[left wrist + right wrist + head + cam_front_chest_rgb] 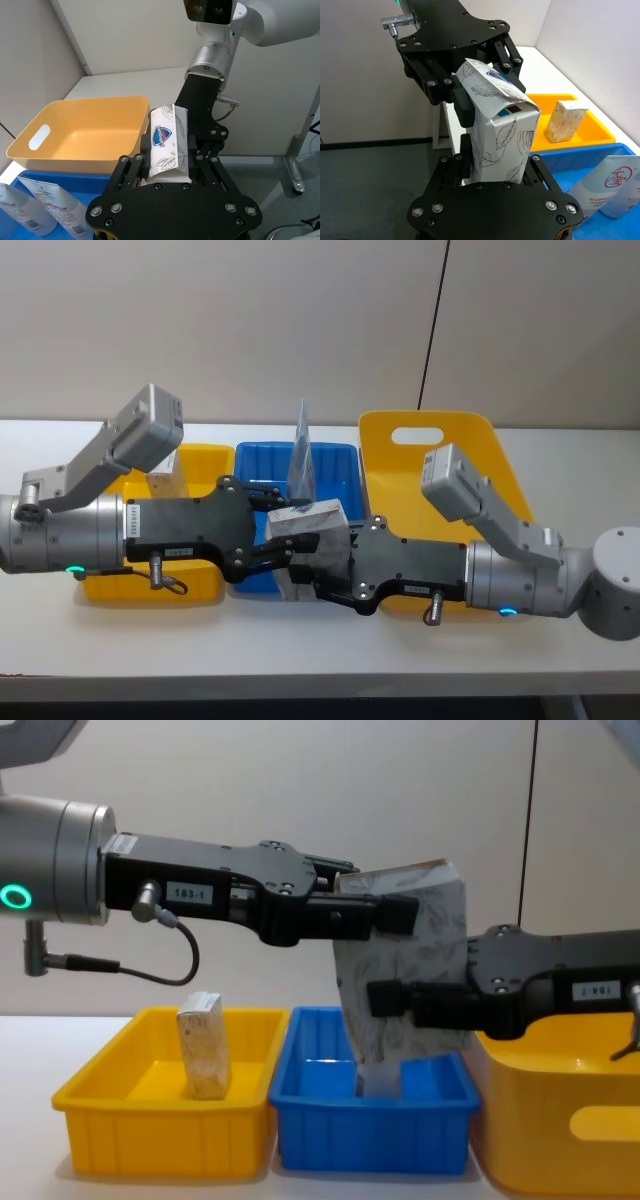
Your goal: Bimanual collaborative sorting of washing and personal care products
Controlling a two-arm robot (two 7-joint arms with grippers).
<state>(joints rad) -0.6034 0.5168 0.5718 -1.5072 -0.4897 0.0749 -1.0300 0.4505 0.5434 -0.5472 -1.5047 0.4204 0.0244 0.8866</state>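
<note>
A boxy grey-beige leaf-print pack [312, 514] [405, 970] hangs in the air above the blue bin [340, 465]. My left gripper [290, 520] [385, 915] reaches in from the left and is shut on its upper part. From the right, my right gripper [310, 560] [385, 995] is shut on its lower part. In the right wrist view the pack [502, 130] stands tilted between both sets of fingers. A beige block pack [203, 1045] stands in the small yellow bin [150, 1120]. White tubes [303, 455] [45, 202] stand in the blue bin.
Three bins stand in a row on the white table: the small yellow bin at the left, the blue bin [370, 1130] in the middle, and a larger yellow bin [450, 445] with a handle slot at the right. A wall stands close behind.
</note>
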